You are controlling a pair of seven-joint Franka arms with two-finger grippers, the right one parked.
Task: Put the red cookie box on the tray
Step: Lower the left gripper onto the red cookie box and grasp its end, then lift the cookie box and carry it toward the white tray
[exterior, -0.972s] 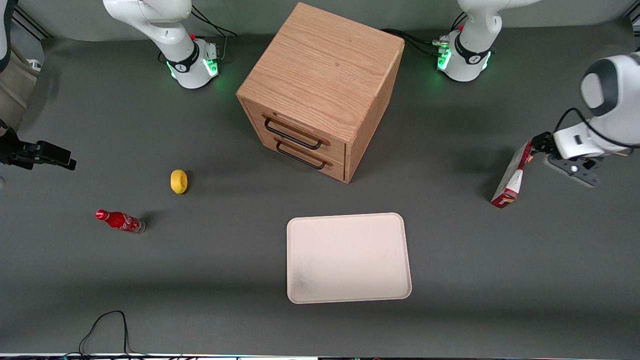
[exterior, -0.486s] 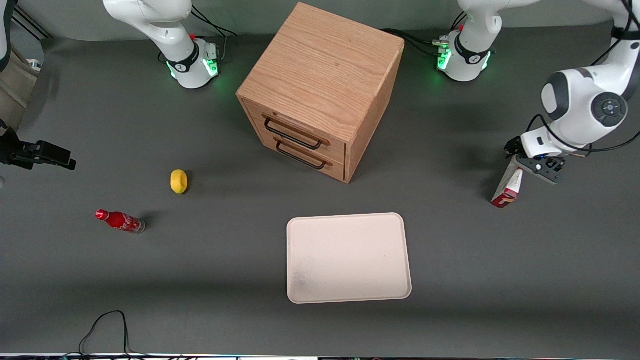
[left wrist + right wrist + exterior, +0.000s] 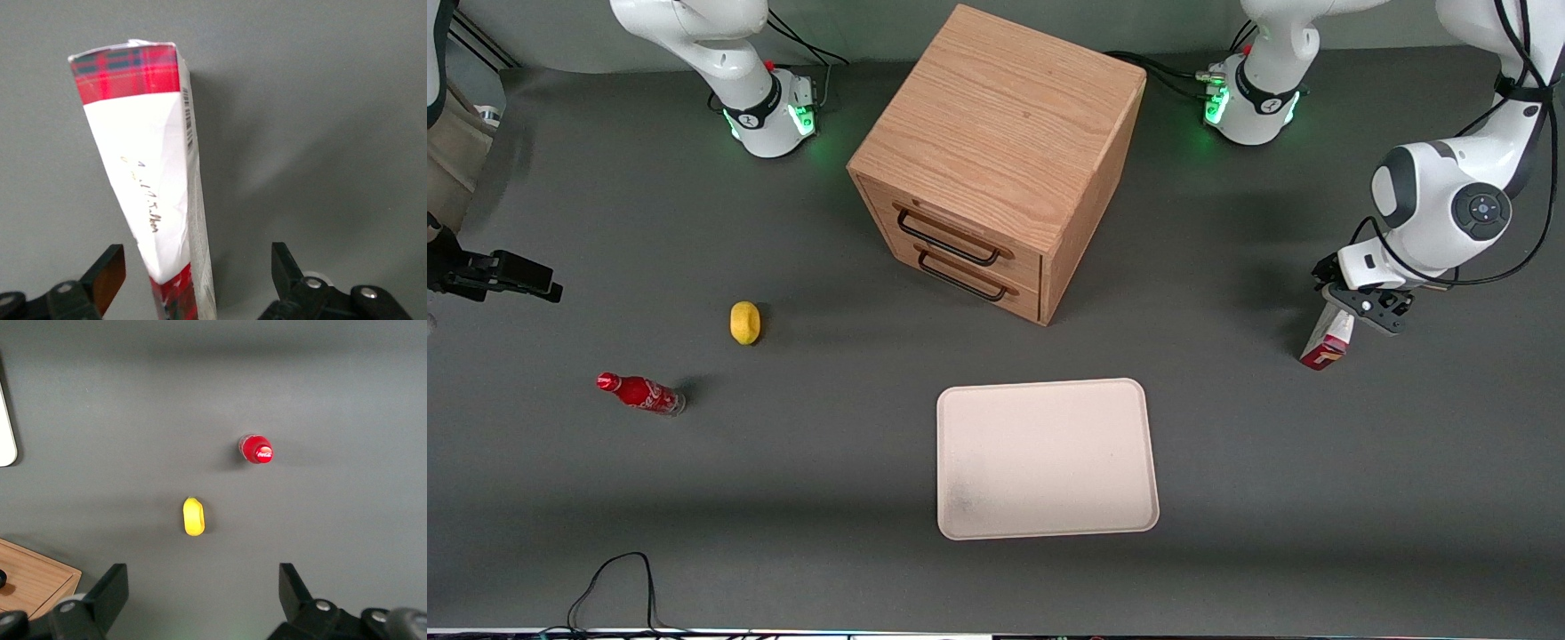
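The red cookie box (image 3: 1325,345) stands on end on the grey table toward the working arm's end, level with the cabinet's front. In the left wrist view the red cookie box (image 3: 157,180) shows a red plaid band and a white panel with small yellow marks. My gripper (image 3: 1353,300) hangs over the box's upper end and is open. The gripper (image 3: 197,267) has one black finger (image 3: 107,277) on each side of the box, with a gap on both sides. The cream tray (image 3: 1047,458) lies flat, nearer to the front camera, about mid-table.
A wooden two-drawer cabinet (image 3: 996,160) stands mid-table, farther from the front camera than the tray. A yellow lemon (image 3: 744,322) and a small red soda bottle (image 3: 640,393) lie toward the parked arm's end. A black cable (image 3: 618,582) loops at the table's front edge.
The left arm has swung in over the box, bringing the gripper from beside the box's upper end to straddling it. The box's foot has stayed in place.
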